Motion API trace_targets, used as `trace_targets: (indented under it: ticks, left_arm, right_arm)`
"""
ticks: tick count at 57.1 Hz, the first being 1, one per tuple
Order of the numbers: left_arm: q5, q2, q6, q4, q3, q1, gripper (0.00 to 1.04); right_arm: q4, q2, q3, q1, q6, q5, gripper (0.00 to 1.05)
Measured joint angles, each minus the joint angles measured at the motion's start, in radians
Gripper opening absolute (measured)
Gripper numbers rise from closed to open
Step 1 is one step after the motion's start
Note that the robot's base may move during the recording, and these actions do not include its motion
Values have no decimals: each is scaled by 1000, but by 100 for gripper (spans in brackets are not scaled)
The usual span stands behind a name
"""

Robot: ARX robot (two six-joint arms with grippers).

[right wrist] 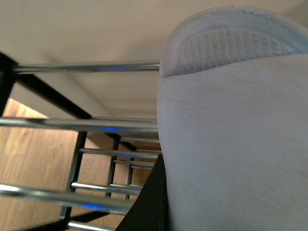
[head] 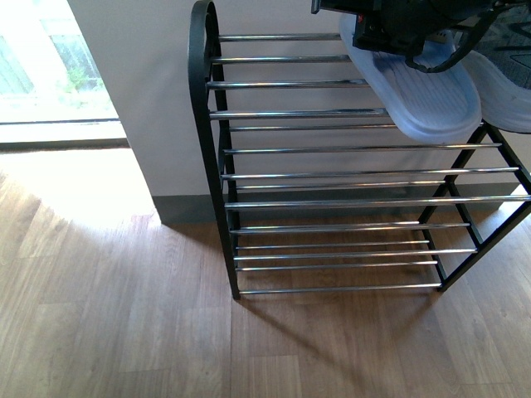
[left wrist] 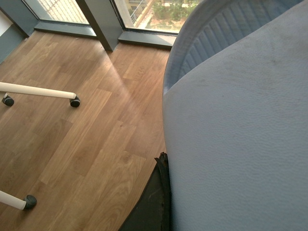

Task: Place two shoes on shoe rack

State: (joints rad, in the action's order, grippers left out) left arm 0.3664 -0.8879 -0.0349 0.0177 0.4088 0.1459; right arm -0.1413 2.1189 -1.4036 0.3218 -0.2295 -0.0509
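The shoe rack point(head: 332, 174) stands against the wall, a black frame with chrome bars. A pale blue slide sandal point(head: 423, 91) hangs sole-down over the right end of its top tier, with my right gripper point(head: 386, 29) shut on it. A second slide sandal point(head: 508, 95) shows at the right edge. In the left wrist view the other sandal point(left wrist: 236, 134) fills the picture beside one black finger point(left wrist: 156, 204). The right wrist view has the hanging sandal point(right wrist: 231, 144) against a black finger point(right wrist: 150, 204), just above the rack's bars point(right wrist: 86, 67). No sneakers show.
A bright window point(head: 50, 66) reaches the wooden floor point(head: 108, 315) left of the rack. A pale wall point(head: 141, 99) stands behind the rack. White legs on castors point(left wrist: 38, 91) rest on the floor in the left wrist view.
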Motion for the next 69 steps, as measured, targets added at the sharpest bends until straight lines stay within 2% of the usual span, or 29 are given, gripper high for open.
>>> trace_targets:
  ticks: [20, 27, 43, 50, 54, 62, 69]
  left_arm:
    - [0, 0, 0, 0, 0, 0, 2]
    - [0, 0, 0, 0, 0, 0, 2]
    - [0, 0, 0, 0, 0, 0, 2]
    - [0, 0, 0, 0, 0, 0, 2]
    - [0, 0, 0, 0, 0, 0, 2]
    - [0, 0, 0, 0, 0, 0, 2]
    - [0, 0, 0, 0, 0, 0, 2]
  right_arm:
    - [108, 143, -236, -32, -41, -35, 1]
    - [127, 149, -250, -35, -64, -28, 2]
    - [123, 83, -177, -41, -183, 34, 37]
    - [158, -17, -83, -67, -248, 58, 58]
    - [184, -107, -13, -79, -278, 37, 74]
    - [163, -241, 91, -94, -277, 13, 96]
    - [132, -343, 178, -109, -266, 34, 95]
